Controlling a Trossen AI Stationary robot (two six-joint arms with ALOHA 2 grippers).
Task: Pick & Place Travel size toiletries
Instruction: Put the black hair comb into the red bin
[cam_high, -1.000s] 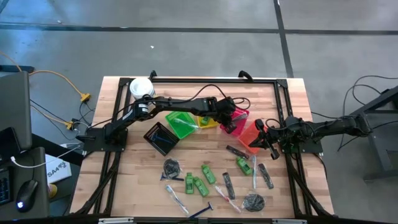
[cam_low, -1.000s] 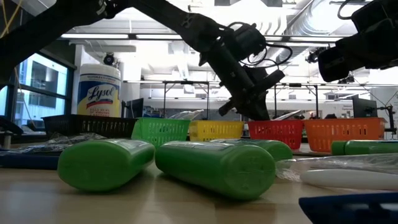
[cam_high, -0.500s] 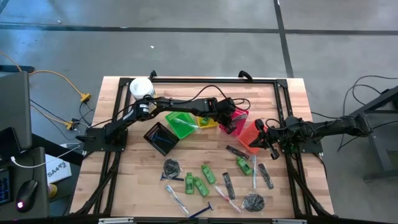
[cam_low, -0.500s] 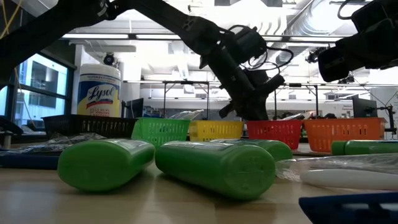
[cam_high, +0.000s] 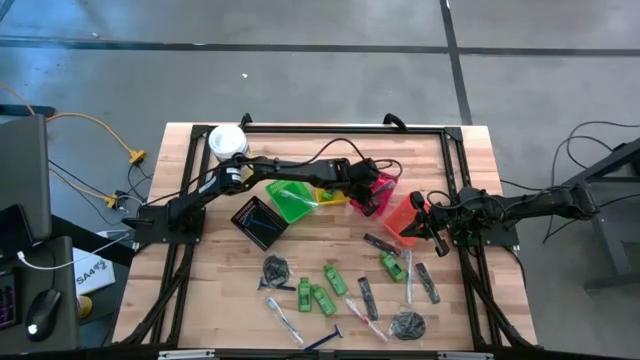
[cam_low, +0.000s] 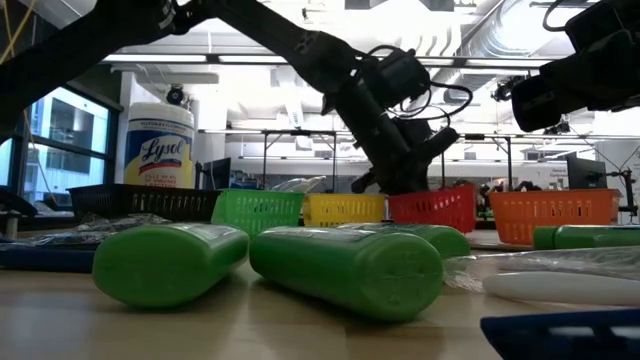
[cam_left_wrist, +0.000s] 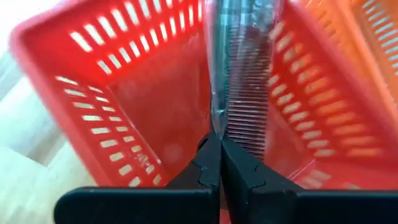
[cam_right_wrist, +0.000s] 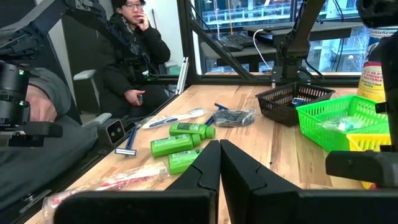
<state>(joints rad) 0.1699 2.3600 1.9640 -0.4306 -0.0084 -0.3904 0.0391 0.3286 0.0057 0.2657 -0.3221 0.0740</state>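
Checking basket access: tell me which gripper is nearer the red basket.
Left. The left gripper is over the red basket, holding a comb inside; the right gripper waits beside the orange basket.

Readable text, for your record: one item among several. The white tub (cam_low: 158, 145) at the far end of the counter carries a yellow label with the brand "Lysol" in blue script. Smaller print above the brand is, as far as you can see, too fine to read.
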